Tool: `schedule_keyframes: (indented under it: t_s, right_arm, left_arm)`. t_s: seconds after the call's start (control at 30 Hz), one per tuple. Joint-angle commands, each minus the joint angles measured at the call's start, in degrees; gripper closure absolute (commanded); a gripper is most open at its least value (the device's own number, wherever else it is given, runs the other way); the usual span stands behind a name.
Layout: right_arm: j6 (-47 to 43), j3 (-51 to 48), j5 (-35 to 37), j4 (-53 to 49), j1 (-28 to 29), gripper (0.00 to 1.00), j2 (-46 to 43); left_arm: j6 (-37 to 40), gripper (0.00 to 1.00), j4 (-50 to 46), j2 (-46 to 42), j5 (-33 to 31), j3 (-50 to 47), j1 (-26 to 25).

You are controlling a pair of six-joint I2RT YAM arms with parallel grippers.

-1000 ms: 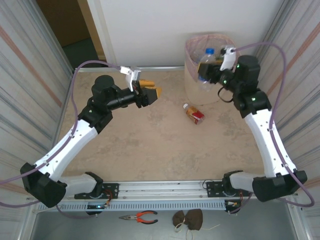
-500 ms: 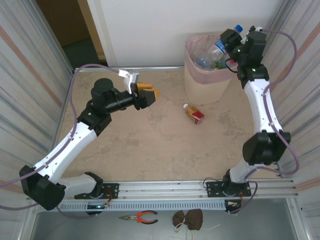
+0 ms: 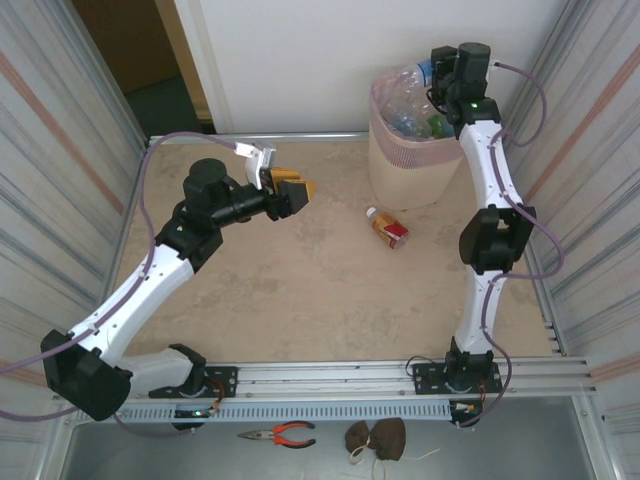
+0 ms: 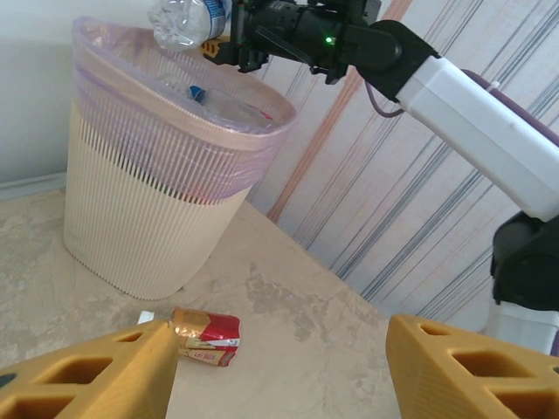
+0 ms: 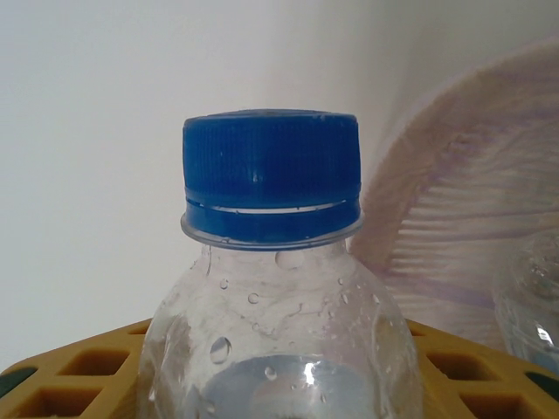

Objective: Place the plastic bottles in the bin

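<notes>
Bottle (image 5: pixel 271 288), clear, blue-capped, gripped by right gripper (image 3: pixel 436 72) above bin (image 3: pixel 400 175) at table's (image 3: pixel 300 290) far right corner; we see left gripper (image 4: pixel 279 349) fingers wide, empty.

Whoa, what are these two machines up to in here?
They are clearing plastic bottles into a bin. The right claw holds a clear plastic bottle with a blue screw cap over the tall beige mesh bin lined with a pink bag, which already has several bottles inside. The left claw hangs open and empty above the beige table. One small red-labelled bottle lies on its side beside the bin.
</notes>
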Motion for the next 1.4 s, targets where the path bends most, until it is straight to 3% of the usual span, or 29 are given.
schedule_keyframes:
  t_s: [0.0, 0.17, 0.37, 0.7, 0.87, 1.13, 1.27, 1.37]
  right_arm:
    - [4.5, 5.8, 2.3, -3.0, 0.3, 0.45, 4.0]
    - [6.5, 9.0, 1.5, -3.7, 0.3, 0.35, 7.8]
    - [5.4, 8.7, 1.6, -6.7, 0.8, 0.2, 5.7]
    - [0.3, -2.0, 4.3, -8.1, 1.6, 0.2, -6.9]
    - [-3.9, -3.7, 2.9, -4.3, 1.3, 0.23, -9.0]
    - [-4.5, 4.6, -10.5, 8.9, 0.0, 0.25, 1.3]
    - [-4.2, 13.2, -14.2, 8.7, -0.1, 0.25, 8.4]
    - [-4.5, 13.2, -14.4, 8.7, -0.2, 0.25, 10.1]
  left_arm:
    - [-0.1, 0.36, 0.6, -0.4, -0.4, -0.8, 0.8]
    - [-0.5, 0.36, 0.7, -0.1, -0.3, -1.2, 1.9]
    - [-1.5, 0.36, 1.3, 0.4, 0.1, -1.0, 2.9]
    - [-2.4, 0.36, 1.9, -0.7, 0.7, -1.7, 2.9]
    - [-2.4, 0.36, 1.9, -0.9, 0.9, -1.9, 2.9]
    - [-2.2, 0.36, 1.4, -0.8, 0.4, -2.2, 3.0]
    - [-2.1, 0.36, 1.3, -0.3, 0.3, -2.2, 3.2]
    - [-2.1, 0.36, 1.3, 0.0, 0.1, -2.1, 3.4]
